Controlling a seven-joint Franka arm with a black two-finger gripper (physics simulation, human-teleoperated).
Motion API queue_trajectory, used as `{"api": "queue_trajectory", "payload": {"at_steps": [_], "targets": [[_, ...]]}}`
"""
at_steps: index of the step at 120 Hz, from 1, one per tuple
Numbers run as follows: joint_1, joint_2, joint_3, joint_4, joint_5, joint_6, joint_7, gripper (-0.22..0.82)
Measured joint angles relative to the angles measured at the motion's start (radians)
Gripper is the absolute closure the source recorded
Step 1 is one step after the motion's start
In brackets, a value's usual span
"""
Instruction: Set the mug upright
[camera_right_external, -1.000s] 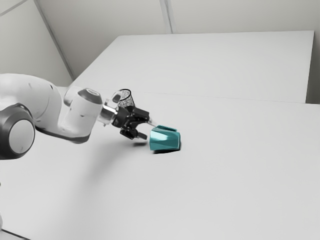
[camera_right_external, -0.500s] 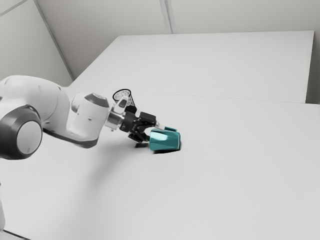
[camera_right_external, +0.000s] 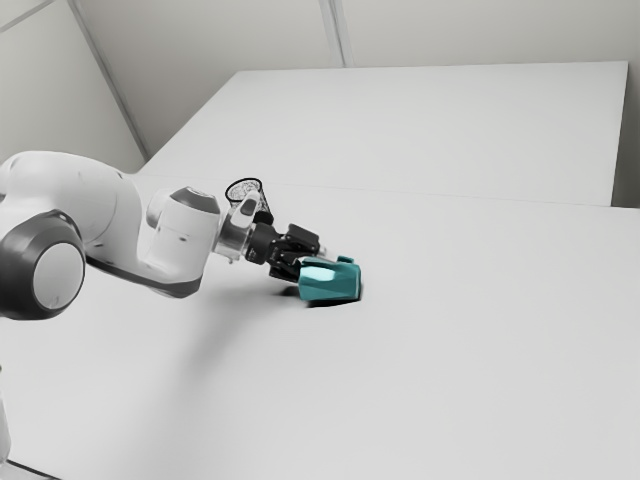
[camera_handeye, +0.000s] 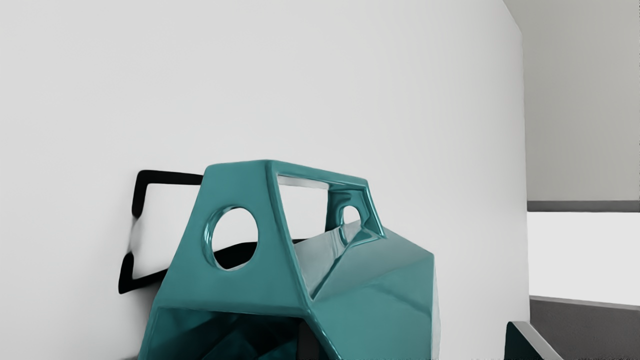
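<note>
My claw (camera_right_external: 314, 262) is apart: one finger (camera_handeye: 308, 344) reaches into the mouth of the mug (camera_right_external: 330, 282), the other (camera_handeye: 518, 346) stands outside, a gap between it and the wall. The mug lies on its side just ahead of me, mouth facing me, base farthest away; its long axis runs roughly the way I point, a little askew. That is what matters: I judge that closing on the near wall, then swinging the mouth up and the base down, would right it. The handle (camera_handeye: 240, 172) juts sideways. Behind the claw stands a mesh cup (camera_right_external: 262, 204). Count: one arm, one mug, one mesh cup, one table (camera_right_external: 450, 380).
</note>
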Motion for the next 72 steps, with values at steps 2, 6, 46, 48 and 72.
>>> {"api": "queue_trajectory", "payload": {"at_steps": [2, 6, 46, 48, 72], "targets": [[0.000, 0.000, 0.000, 0.000, -0.001, -0.001, 0.002, 0.28], [0.000, 0.000, 0.000, -0.001, -0.002, -0.002, 0.004, 0.31], [-0.002, 0.000, 0.000, -0.002, -0.028, -0.005, 0.026, 0.64], [-0.002, -0.001, 0.000, -0.003, -0.029, -0.004, 0.027, 0.65], [-0.009, -0.028, 0.000, -0.001, -0.027, 0.004, 0.033, 0.74]]}}
